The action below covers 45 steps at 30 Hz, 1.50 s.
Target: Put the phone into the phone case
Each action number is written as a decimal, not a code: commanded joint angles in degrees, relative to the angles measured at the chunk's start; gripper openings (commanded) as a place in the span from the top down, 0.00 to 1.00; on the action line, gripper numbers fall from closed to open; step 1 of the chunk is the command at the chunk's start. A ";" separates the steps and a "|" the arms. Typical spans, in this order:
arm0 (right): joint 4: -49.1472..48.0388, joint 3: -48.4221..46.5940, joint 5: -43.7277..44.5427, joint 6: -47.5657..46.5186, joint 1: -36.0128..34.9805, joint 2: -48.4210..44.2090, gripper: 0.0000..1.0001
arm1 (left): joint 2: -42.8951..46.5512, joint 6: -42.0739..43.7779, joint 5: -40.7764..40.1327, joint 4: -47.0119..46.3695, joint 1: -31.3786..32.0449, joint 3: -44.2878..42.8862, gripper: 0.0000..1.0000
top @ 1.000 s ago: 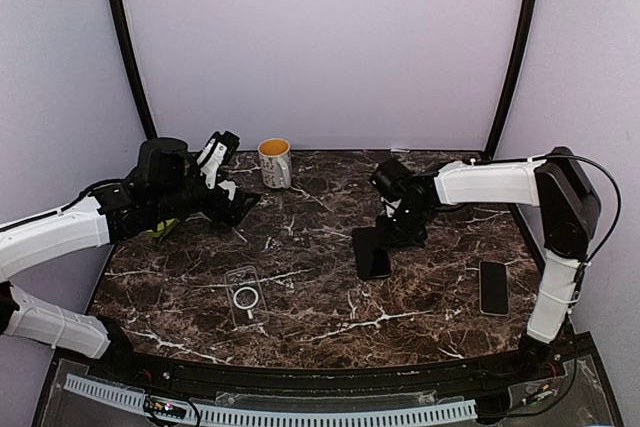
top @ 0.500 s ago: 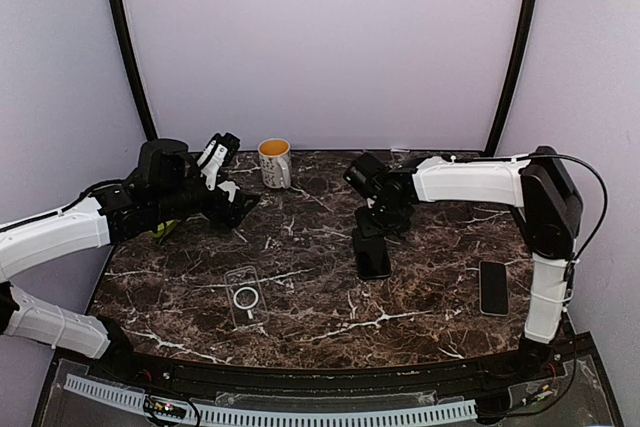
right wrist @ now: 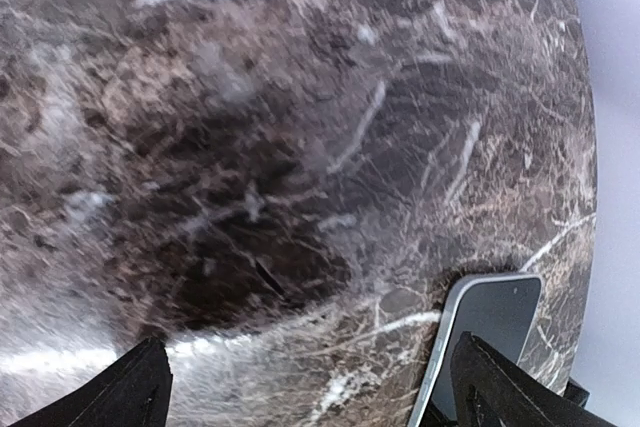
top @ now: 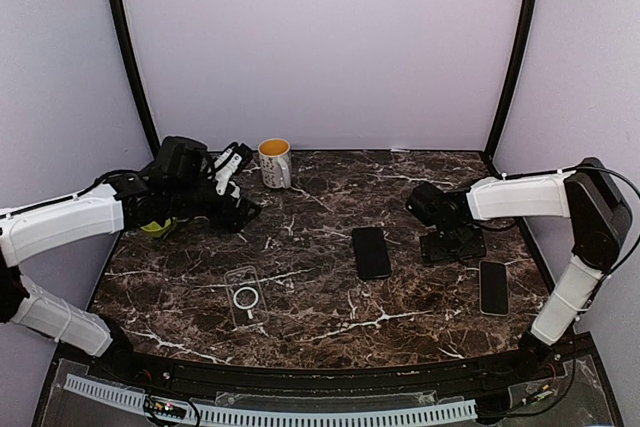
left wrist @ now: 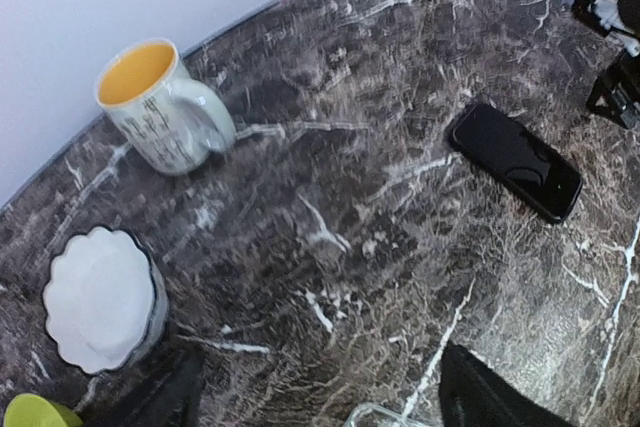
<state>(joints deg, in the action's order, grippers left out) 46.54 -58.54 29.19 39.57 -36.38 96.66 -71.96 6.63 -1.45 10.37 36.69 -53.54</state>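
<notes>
A black phone [top: 371,252] lies flat at the table's middle, also seen in the left wrist view as the phone [left wrist: 515,160]. A second black phone [top: 493,287] with a light edge lies at the right and shows in the right wrist view [right wrist: 490,317]. The clear phone case [top: 245,294] with its white ring lies flat front left; only a corner of the case [left wrist: 385,415] shows by the left wrist. My right gripper [top: 453,245] hangs open between the two phones, holding nothing [right wrist: 315,397]. Back left, my left gripper [top: 236,190] is open and holds nothing [left wrist: 320,402].
A white mug [top: 275,163] with a yellow inside stands at the back, left of centre, near the left gripper. By the left wrist are a white scalloped dish [left wrist: 100,297] and a green object [left wrist: 35,412]. Purple walls enclose the marble table [top: 320,322].
My right gripper has opened and moved right, away from the middle phone, which now lies flat on its own. The left arm has dropped slightly.
</notes>
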 commanded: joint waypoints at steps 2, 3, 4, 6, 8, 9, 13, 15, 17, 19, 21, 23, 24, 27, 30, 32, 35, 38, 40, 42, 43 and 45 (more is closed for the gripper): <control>-3.98 0.87 -0.93 -0.36 0.00 -1.26 0.01 | -11.56 -6.90 12.11 18.62 -3.73 -4.39 0.32; -4.17 0.57 -0.97 -1.04 -0.01 -0.88 0.01 | -12.43 -7.82 12.93 19.02 -4.04 -3.86 0.35; -4.37 0.28 -1.11 -1.74 -0.01 -0.52 0.02 | -13.78 -9.35 13.40 19.61 -4.51 -2.84 0.36; -5.03 -0.19 -1.40 -2.97 -0.01 -0.04 0.01 | -15.16 -10.18 13.65 20.25 -5.58 -1.93 0.36; -5.78 -0.40 -1.57 -3.66 -0.01 0.10 0.01 | -16.11 -9.90 12.10 20.72 -6.88 -1.99 0.31; -6.34 -0.31 -1.78 -3.96 0.02 0.06 0.01 | -16.41 -9.25 10.51 20.95 -7.97 -2.17 0.27; -9.06 1.07 -3.18 -4.94 -0.01 -0.31 0.01 | -21.40 -4.36 10.42 23.81 -10.46 -4.13 0.24; -9.80 1.89 -3.24 -5.33 -0.01 -0.42 0.01 | -24.06 -2.63 11.81 26.06 -10.57 -5.32 0.29; -10.19 2.49 -3.03 -5.87 -0.01 -0.44 0.01 | -25.67 -2.20 14.44 26.48 -10.58 -5.33 0.34; -10.27 2.70 -2.71 -6.48 0.08 -0.38 0.02 | -26.88 -1.76 17.08 26.96 -10.58 -5.42 0.37; -10.40 2.81 -2.56 -7.30 0.21 -0.26 0.02 | -27.53 -1.65 17.88 27.56 -10.58 -5.25 0.38; -10.78 2.74 -2.72 -7.96 0.34 -0.25 0.01 | -28.13 -1.67 16.26 27.33 -10.58 -4.69 0.38; -11.10 2.65 -3.11 -8.36 0.34 -0.25 0.01 | -28.49 -1.68 15.49 27.29 -10.58 -4.62 0.41; -11.62 2.20 -4.26 -8.92 0.33 -0.40 0.02 | -30.99 -1.49 15.06 28.23 -10.54 -5.55 0.63; -11.42 1.82 -4.56 -9.02 0.35 -0.95 0.02 | -31.66 -0.63 17.36 28.41 -9.57 -5.72 0.78; -11.27 1.86 -4.66 -9.04 0.35 -1.56 0.02 | -31.16 0.16 16.14 28.28 -8.25 -5.33 0.89; -10.52 1.28 -4.58 -9.19 0.35 -2.08 0.01 | -30.02 1.00 14.30 27.47 -6.50 -4.41 1.00; -9.53 -0.32 -4.85 -9.30 0.28 -2.24 0.02 | -26.39 1.54 9.21 25.60 -4.31 -4.32 1.00; -9.13 -1.48 -5.68 -9.51 0.13 -2.82 0.01 | -22.51 1.99 4.81 23.59 -3.08 -4.48 1.00; -9.36 -2.79 -6.98 -10.36 -0.48 -3.81 0.01 | -17.71 2.93 1.54 21.02 -1.89 -4.69 1.00; -9.64 -3.47 -7.92 -11.06 -1.11 -4.49 0.02 | -16.11 3.42 0.62 19.91 -1.45 -4.67 1.00; -10.59 -5.36 -9.67 -12.85 -2.83 -6.01 0.01 | -11.52 5.89 -1.00 17.10 0.85 -4.43 1.00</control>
<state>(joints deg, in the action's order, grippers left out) 37.26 -59.83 22.68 29.52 -36.73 94.70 -93.43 8.43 3.62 33.28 34.83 -58.15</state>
